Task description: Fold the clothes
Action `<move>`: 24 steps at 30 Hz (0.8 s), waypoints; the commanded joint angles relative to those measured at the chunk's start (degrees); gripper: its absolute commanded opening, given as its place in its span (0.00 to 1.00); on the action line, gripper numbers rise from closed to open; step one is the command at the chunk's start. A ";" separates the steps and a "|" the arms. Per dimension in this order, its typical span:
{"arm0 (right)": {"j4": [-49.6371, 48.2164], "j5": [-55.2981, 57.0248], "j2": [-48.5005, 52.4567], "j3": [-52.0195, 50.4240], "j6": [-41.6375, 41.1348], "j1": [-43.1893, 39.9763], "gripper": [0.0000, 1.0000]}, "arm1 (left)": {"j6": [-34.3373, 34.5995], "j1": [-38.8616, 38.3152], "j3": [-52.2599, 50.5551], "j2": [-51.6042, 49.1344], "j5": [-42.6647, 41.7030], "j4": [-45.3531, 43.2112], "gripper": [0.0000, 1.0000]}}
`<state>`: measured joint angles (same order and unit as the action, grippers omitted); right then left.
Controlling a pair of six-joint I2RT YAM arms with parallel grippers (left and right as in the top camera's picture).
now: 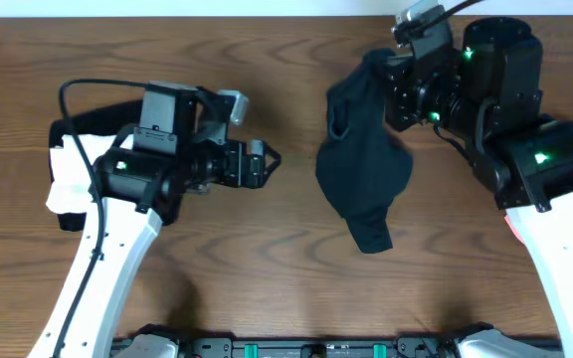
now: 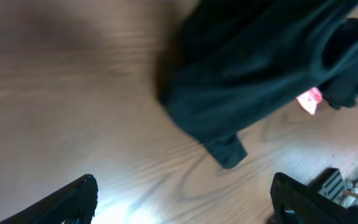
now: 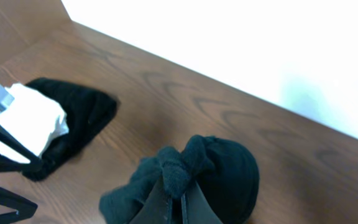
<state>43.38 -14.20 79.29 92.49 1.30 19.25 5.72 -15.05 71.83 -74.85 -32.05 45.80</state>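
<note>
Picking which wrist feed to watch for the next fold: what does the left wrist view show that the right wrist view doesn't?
Only left wrist: the lower corner of the black garment, and a pink patch beside its edge. Only right wrist: the right gripper shut on the garment's bunched top, plus a white cloth on a black cloth farther back, and the wall. Both: the left gripper open and empty above the table, the black garment and the table.
</note>
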 commanded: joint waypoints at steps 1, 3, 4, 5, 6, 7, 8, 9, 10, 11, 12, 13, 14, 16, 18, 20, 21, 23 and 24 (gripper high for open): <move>1.09 -0.24 3.17 -1.16 1.53 0.55 0.01 | -0.55 -3.15 0.26 -0.39 -2.08 -1.90 0.89; 1.14 -0.24 3.17 -1.16 1.53 0.92 0.01 | -0.57 -5.35 0.26 -0.39 -2.03 -3.39 0.90; 1.07 -0.24 3.17 -1.16 1.51 1.18 0.01 | -0.57 -6.49 0.26 -0.39 -2.03 -4.35 0.89; 1.03 -0.24 3.15 -1.16 1.51 1.51 0.01 | -0.61 -7.54 0.26 -0.39 -2.01 -5.38 0.89; 1.05 -0.24 3.15 -1.16 1.51 1.81 0.01 | -0.72 -8.28 0.26 -0.39 -1.95 -6.16 0.89; 1.09 -0.24 3.15 -1.16 1.51 2.08 0.01 | -0.87 -9.29 0.26 -0.39 -1.66 -7.28 0.89; 1.20 -0.24 3.15 -1.16 1.49 2.36 0.01 | -1.29 -10.21 0.26 -0.42 -1.03 -8.22 0.90; 1.25 -0.24 3.15 -1.16 1.46 2.60 0.01 | -1.44 -10.99 0.26 -0.50 0.31 -8.94 0.89; 1.25 -0.22 3.15 -1.16 1.33 2.86 0.01 | -1.44 -11.63 0.26 -0.63 1.79 -9.42 0.89; 1.25 -0.26 3.15 -1.16 1.33 3.13 0.01 | -1.44 -12.20 0.26 -0.83 3.19 -9.84 0.89; 1.25 -0.26 3.15 -1.16 1.33 3.41 0.01 | -1.44 -12.72 0.26 -1.18 4.37 -10.21 0.89; 1.25 -0.26 3.13 -1.16 1.33 3.69 0.01 | -1.70 -13.18 0.26 -1.62 5.31 -10.67 0.90; 1.29 -0.24 3.10 -1.16 1.33 4.11 0.01 | -2.38 -13.68 0.26 -2.36 6.08 -11.21 0.89; 1.36 -0.22 2.97 -1.16 1.33 4.81 0.01 | -4.09 -14.10 0.26 -3.56 6.21 -12.00 0.89; 1.44 -0.24 2.84 -1.16 1.31 5.42 0.01 | -4.66 -14.19 0.26 -5.20 6.25 -13.18 0.89; 1.77 -0.24 2.62 -1.16 1.31 5.95 0.01 | -4.63 -14.19 0.26 -6.95 7.76 -14.67 0.89; 1.92 -0.26 2.49 -1.16 1.31 6.10 0.01 | -4.63 -14.19 0.26 -7.41 8.72 -15.06 0.89; 2.32 -0.24 2.03 -1.16 1.31 6.60 0.01 | -4.63 -14.19 0.26 -8.72 10.82 -16.48 0.89; 2.38 -0.24 1.81 -1.16 1.31 6.80 0.01 | -4.63 -14.19 0.26 -9.29 11.17 -17.25 0.89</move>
<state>45.58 -14.13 83.11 91.05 1.98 24.01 2.50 -29.10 71.83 -83.00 -24.56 29.67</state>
